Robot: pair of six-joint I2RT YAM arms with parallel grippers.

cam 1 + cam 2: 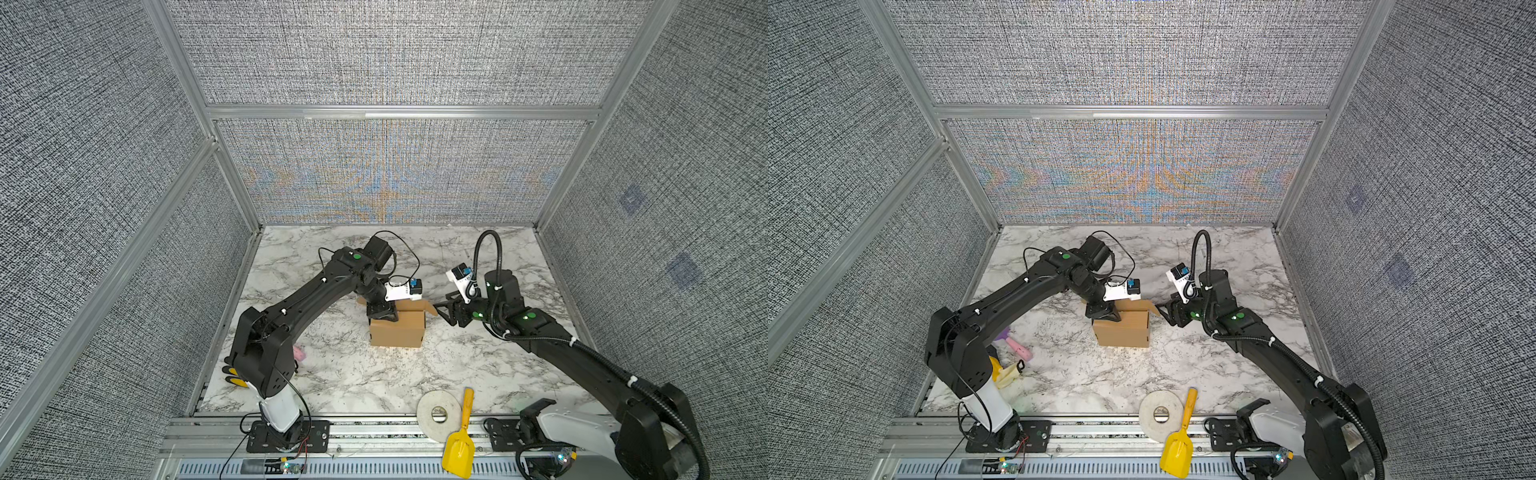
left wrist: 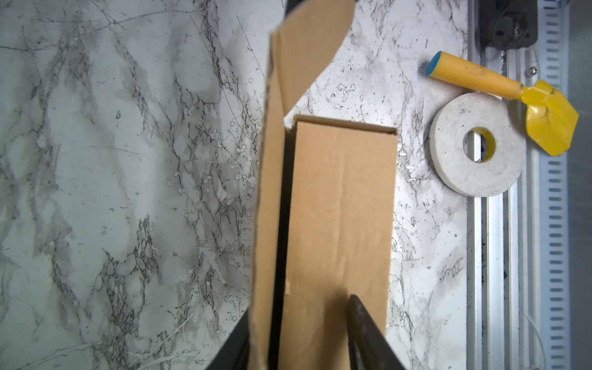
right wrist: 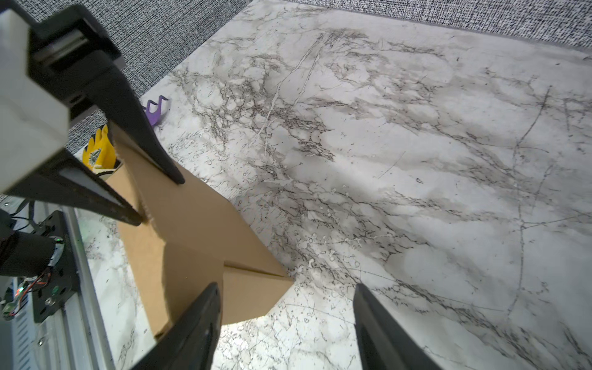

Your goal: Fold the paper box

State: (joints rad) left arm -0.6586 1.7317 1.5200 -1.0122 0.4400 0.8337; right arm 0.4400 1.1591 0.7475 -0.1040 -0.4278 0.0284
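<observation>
The paper box (image 1: 397,332) (image 1: 1121,332) is brown cardboard and stands upright mid-table with its top flaps raised. My left gripper (image 1: 384,313) (image 1: 1106,313) (image 2: 299,307) sits at the box's top left corner, closing on its wall. One finger is outside the upright flap (image 2: 307,48) and the other finger (image 2: 362,320) presses the broad panel (image 2: 339,208). My right gripper (image 1: 442,313) (image 1: 1165,311) (image 3: 286,285) is open just off the box's right flap, holding nothing. The box's corner (image 3: 256,288) lies beside one of its fingers.
A white tape roll (image 1: 439,415) (image 2: 477,144) and a yellow toy shovel (image 1: 459,444) (image 2: 544,125) lie at the front edge over the aluminium rail. A pink toy (image 1: 1019,349) and a yellow glove (image 1: 1007,372) lie front left. Fabric walls enclose the table.
</observation>
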